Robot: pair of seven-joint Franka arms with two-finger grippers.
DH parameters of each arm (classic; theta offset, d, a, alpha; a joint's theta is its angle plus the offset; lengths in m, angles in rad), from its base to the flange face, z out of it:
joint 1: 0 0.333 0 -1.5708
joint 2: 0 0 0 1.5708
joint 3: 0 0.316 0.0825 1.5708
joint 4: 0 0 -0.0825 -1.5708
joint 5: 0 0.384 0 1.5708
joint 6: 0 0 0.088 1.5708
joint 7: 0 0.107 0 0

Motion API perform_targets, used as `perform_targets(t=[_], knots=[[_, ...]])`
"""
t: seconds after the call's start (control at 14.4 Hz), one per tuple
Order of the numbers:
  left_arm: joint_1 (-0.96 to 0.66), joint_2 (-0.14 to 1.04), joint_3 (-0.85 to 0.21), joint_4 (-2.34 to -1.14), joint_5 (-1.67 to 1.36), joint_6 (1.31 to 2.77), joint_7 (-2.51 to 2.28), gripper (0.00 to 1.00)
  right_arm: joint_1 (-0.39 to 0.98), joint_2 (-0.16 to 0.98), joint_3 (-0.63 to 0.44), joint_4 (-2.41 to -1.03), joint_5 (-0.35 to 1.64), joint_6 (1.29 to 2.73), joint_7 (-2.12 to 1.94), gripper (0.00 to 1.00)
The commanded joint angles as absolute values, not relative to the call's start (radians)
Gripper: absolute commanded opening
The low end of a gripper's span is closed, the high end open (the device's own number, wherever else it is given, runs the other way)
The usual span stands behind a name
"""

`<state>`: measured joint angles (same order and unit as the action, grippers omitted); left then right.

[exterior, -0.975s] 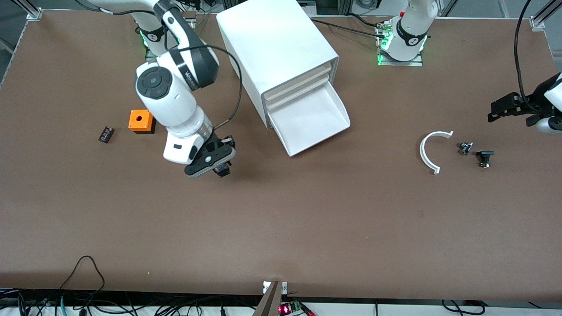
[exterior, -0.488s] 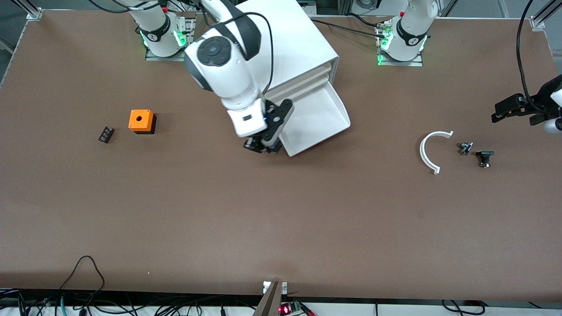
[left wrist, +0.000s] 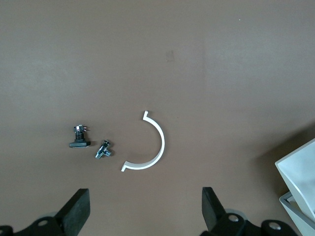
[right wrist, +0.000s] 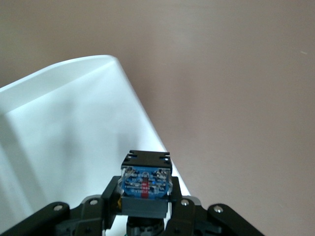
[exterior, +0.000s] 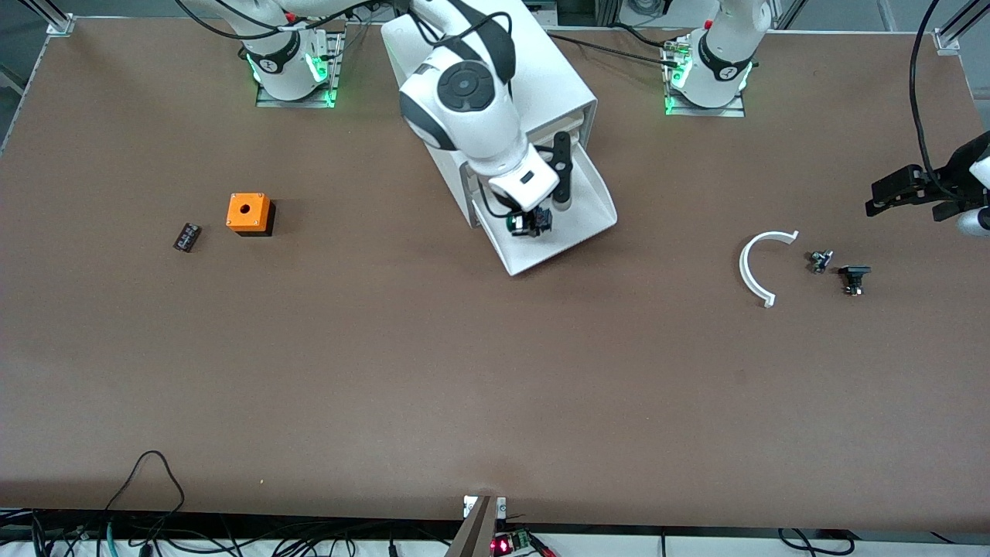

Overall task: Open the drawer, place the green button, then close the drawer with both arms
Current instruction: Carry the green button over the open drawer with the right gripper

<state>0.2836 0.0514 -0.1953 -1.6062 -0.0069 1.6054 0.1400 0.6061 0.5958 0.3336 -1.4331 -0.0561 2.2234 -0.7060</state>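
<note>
The lowest drawer (exterior: 582, 203) of the white cabinet (exterior: 558, 83) stands pulled open, and its white tray (right wrist: 59, 132) fills part of the right wrist view. My right gripper (exterior: 532, 223) hangs over that drawer's inside and is shut on the button (exterior: 515, 224), whose green cap shows beside the black body. In the right wrist view the button (right wrist: 146, 181) shows its black body and a blue label between my right gripper's (right wrist: 146, 200) fingers. My left gripper (exterior: 906, 190) waits open over the table at the left arm's end, with nothing between the fingers of my left gripper (left wrist: 146, 212).
An orange box with a hole (exterior: 248, 213) and a small black part (exterior: 186, 237) lie toward the right arm's end. A white curved strip (exterior: 756, 268) (left wrist: 153, 147) and two small black parts (exterior: 821, 261) (exterior: 854, 278) lie near the left gripper.
My right arm has swung from the table near the orange box to over the open drawer, carrying the button. The left gripper drifted slightly toward the table's end.
</note>
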Motion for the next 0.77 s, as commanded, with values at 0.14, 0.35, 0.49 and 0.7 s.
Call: perform_targets(t=[0.14, 0.35, 0.49, 0.7], knots=[[0.272, 0.043, -0.186, -1.595, 0.014, 1.603, 0.135, 1.00, 0.678, 0.652, 0.327, -1.388, -0.115, 2.123, -0.867, 0.30], [0.272, 0.044, -0.186, -1.595, 0.012, 1.603, 0.133, 1.00, 0.715, 0.687, 0.325, -1.388, -0.152, 2.114, -0.861, 0.31], [0.272, 0.046, -0.187, -1.594, 0.012, 1.603, 0.133, 1.00, 0.716, 0.712, 0.315, -1.388, -0.150, 2.131, -0.861, 0.31], [0.272, 0.051, -0.186, -1.589, 0.012, 1.603, 0.133, 1.00, 0.735, 0.729, 0.314, -1.387, -0.150, 2.137, -0.851, 0.33]])
